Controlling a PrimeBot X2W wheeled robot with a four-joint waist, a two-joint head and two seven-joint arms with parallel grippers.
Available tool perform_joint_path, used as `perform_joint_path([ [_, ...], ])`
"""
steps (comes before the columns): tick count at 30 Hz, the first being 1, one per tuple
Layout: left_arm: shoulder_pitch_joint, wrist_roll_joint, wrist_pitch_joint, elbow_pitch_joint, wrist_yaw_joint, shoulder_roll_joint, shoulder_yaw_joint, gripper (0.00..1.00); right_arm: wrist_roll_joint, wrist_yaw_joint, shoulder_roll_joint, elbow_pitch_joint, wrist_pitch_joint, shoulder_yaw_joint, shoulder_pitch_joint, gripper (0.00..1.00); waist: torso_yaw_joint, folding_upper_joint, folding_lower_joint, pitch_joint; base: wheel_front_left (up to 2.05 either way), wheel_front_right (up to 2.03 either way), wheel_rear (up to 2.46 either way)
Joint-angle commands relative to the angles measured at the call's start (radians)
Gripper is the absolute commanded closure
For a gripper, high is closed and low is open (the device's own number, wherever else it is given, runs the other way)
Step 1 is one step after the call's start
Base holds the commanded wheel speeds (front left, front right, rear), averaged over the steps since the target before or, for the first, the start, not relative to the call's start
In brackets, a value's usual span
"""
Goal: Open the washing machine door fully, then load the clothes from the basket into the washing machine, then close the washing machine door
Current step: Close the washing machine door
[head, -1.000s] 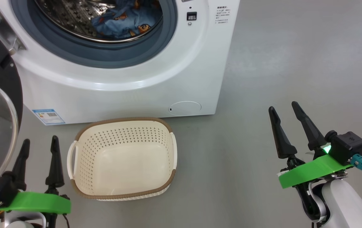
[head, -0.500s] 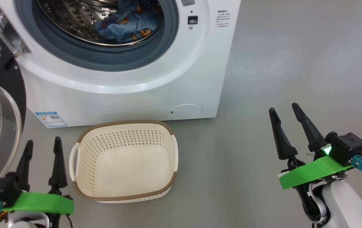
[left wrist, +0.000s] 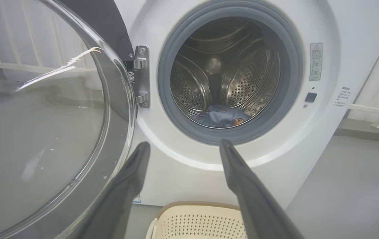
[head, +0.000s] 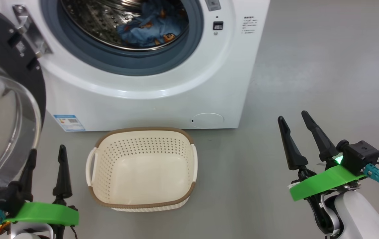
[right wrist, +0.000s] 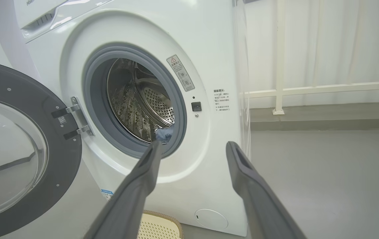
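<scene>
The washing machine stands ahead with its door swung open to the left, glass bowl bulging toward me. Light-blue clothes with orange-brown prints lie inside the steel drum. In the left wrist view they lie at the drum's bottom. The cream basket sits on the floor in front of the machine with nothing in it. My left gripper hangs open just left of the basket, close to the door's glass. My right gripper is open over bare floor, well right of the basket.
Grey floor stretches to the right of the machine. In the right wrist view a white railing and pale curtains stand behind it. The door's hinge is at the opening's left side. A blue label marks the machine's lower left front.
The whole head picture has shifted rightward, so the camera has turned left. Both grippers stay open and low, holding nothing; the basket and clothes lie as before.
</scene>
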Motion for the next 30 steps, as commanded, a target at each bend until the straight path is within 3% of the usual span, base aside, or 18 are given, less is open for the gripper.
perform_joint_path([
  [1, -0.01, 0.014, -0.006, -0.015, 0.002, 0.022, 0.035, 0.0, 0.013, 0.005, -0.011, -0.019, -0.008, 0.016, 0.009, 0.0, 0.022, 0.0, 0.0, -0.006, 0.0, 0.0, 0.0],
  [30, 0.018, 0.052, -0.006, -0.01, 0.05, -0.018, 0.067, 0.0, 0.049, 0.005, -0.044, 0.026, -0.008, 0.068, -0.002, 0.0, 0.41, 0.0, 0.0, -0.046, 0.0, 0.0, 0.0],
])
